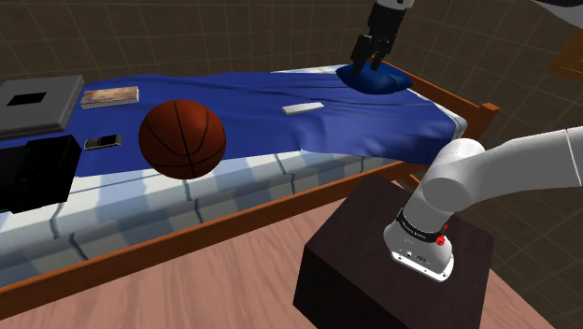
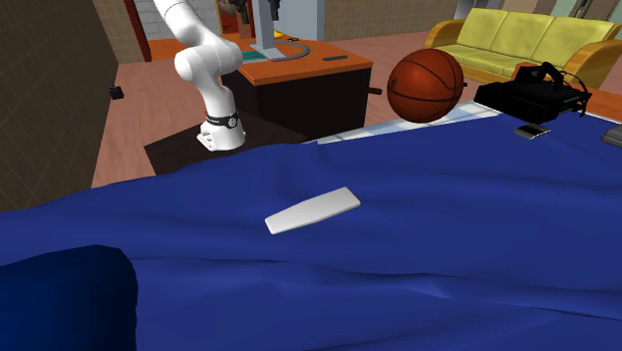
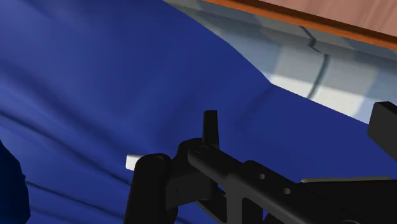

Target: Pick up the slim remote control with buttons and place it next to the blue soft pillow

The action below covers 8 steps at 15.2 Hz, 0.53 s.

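Gripper [image 1: 364, 64] hangs high over the bed, off to the side of the blue pillow [image 1: 376, 80], fingers [image 3: 149, 184] apart and holding nothing; in the wrist view its own black linkage covers all but one small white end of the remote [image 2: 313, 210]. The remote is a slim, flat slab drawn plain white, lying flat on the rumpled blue blanket [image 1: 243, 103] between the basketball [image 1: 182, 138] and the pillow, near the pillow but not touching it. The pillow is a soft dark-blue lump, cut off at the second exterior view's lower left corner; the basketball is orange-brown with black seams, and the mattress [image 1: 187, 201] is pale and quilted.
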Tool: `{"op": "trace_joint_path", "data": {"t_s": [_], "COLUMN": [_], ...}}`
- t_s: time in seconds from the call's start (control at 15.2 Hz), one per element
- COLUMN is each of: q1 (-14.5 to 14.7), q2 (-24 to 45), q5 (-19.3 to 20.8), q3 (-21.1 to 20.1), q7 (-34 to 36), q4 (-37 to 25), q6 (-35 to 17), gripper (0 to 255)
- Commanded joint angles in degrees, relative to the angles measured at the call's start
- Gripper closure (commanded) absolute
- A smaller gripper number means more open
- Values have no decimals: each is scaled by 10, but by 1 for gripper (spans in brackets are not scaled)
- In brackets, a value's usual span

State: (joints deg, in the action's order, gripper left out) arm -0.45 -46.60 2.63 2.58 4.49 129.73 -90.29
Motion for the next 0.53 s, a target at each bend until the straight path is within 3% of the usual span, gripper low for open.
{"op": "trace_joint_path", "data": {"t_s": [0.0, 0.46], "q1": [0, 25], "q2": [0, 68], "q5": [0, 48], "q3": [0, 102], "q7": [0, -184], "q4": [0, 20], "q6": [0, -83], "gripper": [0, 0]}}
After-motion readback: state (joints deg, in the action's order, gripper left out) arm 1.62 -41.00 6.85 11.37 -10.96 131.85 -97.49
